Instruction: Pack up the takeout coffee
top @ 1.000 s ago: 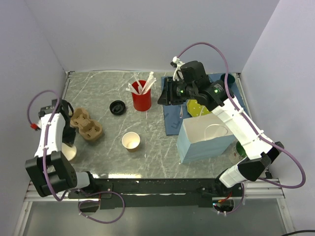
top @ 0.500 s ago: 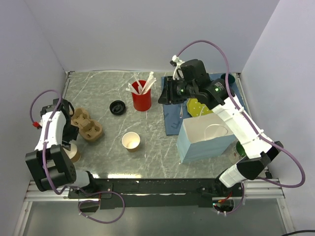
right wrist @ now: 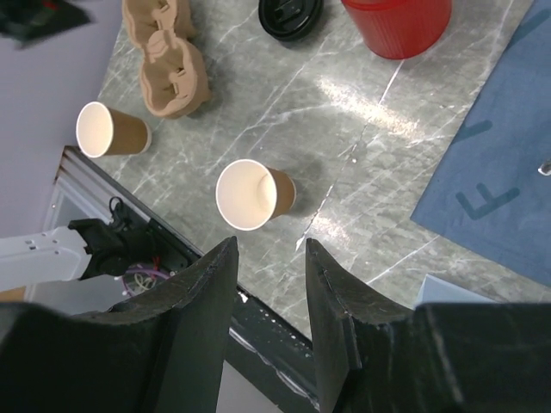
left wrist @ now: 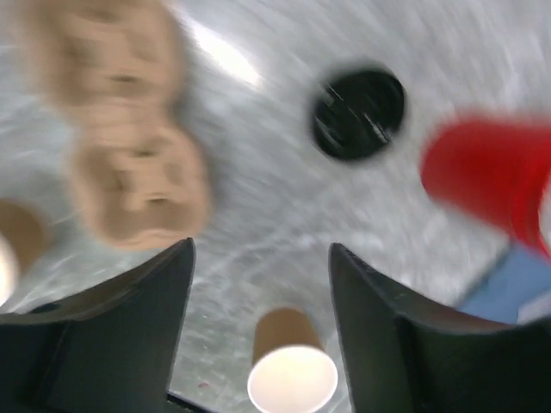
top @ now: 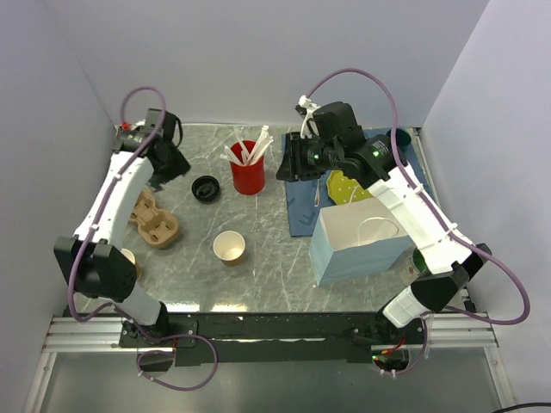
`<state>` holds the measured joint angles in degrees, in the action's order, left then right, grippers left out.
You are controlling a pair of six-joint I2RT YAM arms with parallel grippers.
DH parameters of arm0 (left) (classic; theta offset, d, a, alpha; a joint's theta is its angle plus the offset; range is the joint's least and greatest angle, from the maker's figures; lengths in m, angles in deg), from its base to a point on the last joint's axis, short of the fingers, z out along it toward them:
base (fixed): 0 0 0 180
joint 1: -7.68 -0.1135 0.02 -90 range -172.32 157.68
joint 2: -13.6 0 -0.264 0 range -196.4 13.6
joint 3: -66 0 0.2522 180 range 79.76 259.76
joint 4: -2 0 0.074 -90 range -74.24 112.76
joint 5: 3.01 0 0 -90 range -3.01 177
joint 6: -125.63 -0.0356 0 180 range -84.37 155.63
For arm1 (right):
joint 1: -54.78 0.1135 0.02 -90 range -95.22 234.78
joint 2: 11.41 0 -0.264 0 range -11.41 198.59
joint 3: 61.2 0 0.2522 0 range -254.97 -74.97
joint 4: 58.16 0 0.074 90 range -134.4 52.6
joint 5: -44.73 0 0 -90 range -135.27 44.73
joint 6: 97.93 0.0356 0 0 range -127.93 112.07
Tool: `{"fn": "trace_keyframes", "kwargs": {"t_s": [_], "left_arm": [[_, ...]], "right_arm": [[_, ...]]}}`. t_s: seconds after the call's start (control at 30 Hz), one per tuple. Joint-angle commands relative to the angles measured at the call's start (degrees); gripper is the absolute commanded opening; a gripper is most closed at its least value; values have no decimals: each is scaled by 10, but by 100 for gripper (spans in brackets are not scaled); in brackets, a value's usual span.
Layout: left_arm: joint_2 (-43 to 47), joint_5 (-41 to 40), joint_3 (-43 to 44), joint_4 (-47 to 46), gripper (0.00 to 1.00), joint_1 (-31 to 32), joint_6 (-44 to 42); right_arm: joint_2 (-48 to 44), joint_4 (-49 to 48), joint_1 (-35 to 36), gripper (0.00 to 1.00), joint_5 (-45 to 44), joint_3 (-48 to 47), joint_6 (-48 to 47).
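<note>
Two lidless cups stand on the table [top: 275, 267]: the centre cup [top: 229, 248] and the left cup [right wrist: 108, 129], at near left. The lid [top: 206, 188] lies alone, just left of the red cup [top: 247, 175]; the coffee is therefore judged unassembled. The left gripper [left wrist: 260, 258] hangs at far left near the lid, jaws spread and empty, probably staged to take it. The right gripper [right wrist: 269, 249], jaws apart and empty, hovers just right of the red cup, beyond the bag [top: 357, 245].
</note>
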<state>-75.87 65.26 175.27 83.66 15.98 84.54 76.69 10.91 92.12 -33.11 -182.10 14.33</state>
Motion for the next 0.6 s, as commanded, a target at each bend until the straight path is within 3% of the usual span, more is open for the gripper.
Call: {"fn": "trace_keyframes", "kwargs": {"t_s": [0.0, 0.23, 0.57], "left_arm": [[-14, 178, -51, -150, 66, 6, -93], [-44, 177, -106, -226, 62, 4, -113], [-210, 119, 18, -179, 48, -10, -101]], "right_arm": [[-32, -11, -3, 45, -22, -19, -14], [-52, -11, -3, 45, -48, -19, -26], [-50, -3, -2, 45, -56, -28, -27]]}}
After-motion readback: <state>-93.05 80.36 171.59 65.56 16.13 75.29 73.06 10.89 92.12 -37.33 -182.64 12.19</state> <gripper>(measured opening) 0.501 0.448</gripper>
